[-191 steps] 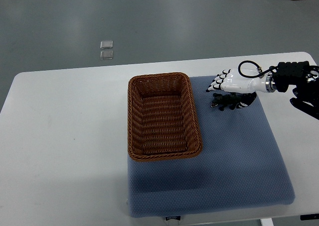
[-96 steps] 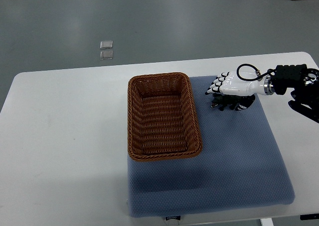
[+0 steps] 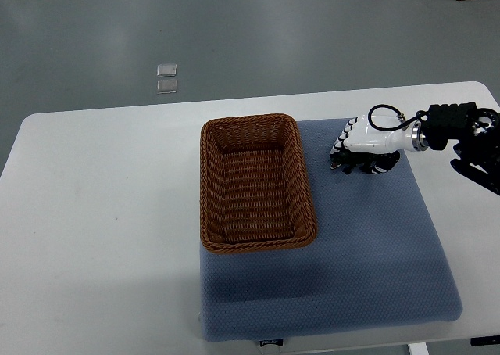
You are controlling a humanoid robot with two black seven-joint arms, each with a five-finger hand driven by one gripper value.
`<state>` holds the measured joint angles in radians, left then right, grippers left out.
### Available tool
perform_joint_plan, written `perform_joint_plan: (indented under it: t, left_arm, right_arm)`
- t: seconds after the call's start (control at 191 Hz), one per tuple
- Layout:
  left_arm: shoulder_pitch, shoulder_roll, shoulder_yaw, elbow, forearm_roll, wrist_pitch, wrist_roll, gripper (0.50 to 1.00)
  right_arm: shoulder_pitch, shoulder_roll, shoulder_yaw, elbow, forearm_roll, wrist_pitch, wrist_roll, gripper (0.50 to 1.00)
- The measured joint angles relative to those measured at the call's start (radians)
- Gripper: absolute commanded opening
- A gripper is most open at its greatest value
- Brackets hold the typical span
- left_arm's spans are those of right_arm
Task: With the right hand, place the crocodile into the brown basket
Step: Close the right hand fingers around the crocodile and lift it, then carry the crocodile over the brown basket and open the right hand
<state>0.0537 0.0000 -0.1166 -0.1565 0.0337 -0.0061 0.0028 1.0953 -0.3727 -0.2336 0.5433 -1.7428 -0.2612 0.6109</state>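
- Grey floor [image 3: 234, 34] behind; white table [image 3: 101, 214] below, with a blue mat [image 3: 375, 253] spread over its right half.
- Right hand [image 3: 361, 138] reaching in from the right edge, set low over the crocodile [image 3: 358, 165].
- Crocodile directly under the palm, a dark toy lying on the mat and partly hidden by the hand.
- Impossible to tell from here whether the hand is closed on the toy or merely resting on it.
- Brown basket [image 3: 209, 183] just to the left of the hand, near rim close to the toy but apart from it, nothing visible inside.
- No left arm in view.
- Judged step: securing the grasp before any lift.
- Take the toy around the middle of its body rather than by a tail or leg, so as not to let it swing or slip.
- Avoid pinching the soft mat along with it.
- Lift straight up first, high enough to clear the woven rim.
- Then carry left to a spot above the basket's middle, lower inside and only there let go.
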Motion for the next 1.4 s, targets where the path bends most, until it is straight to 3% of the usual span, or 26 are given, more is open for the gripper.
perform_joint_plan:
  t: [0.172, 0.387, 0.638, 1.401]
  left_arm:
    - [0.000, 0.000, 0.000, 0.000, 0.000, 0.000, 0.000, 1.000]
    - [0.000, 0.000, 0.000, 0.000, 0.000, 0.000, 0.000, 1.000]
    - [0.000, 0.000, 0.000, 0.000, 0.000, 0.000, 0.000, 1.000]
    - [0.000, 0.000, 0.000, 0.000, 0.000, 0.000, 0.000, 1.000]
  right_arm:
    - [0.000, 0.000, -0.009, -0.003, -0.001, 0.001, 0.000, 0.656]
    - [0.001, 0.000, -0.012, -0.003, -0.001, 0.001, 0.000, 0.611]
    - [0.010, -0.010, -0.011, -0.002, 0.001, 0.000, 0.000, 0.503]
    - [0.058, -0.038, 0.005, 0.004, 0.027, -0.009, 0.000, 0.500]
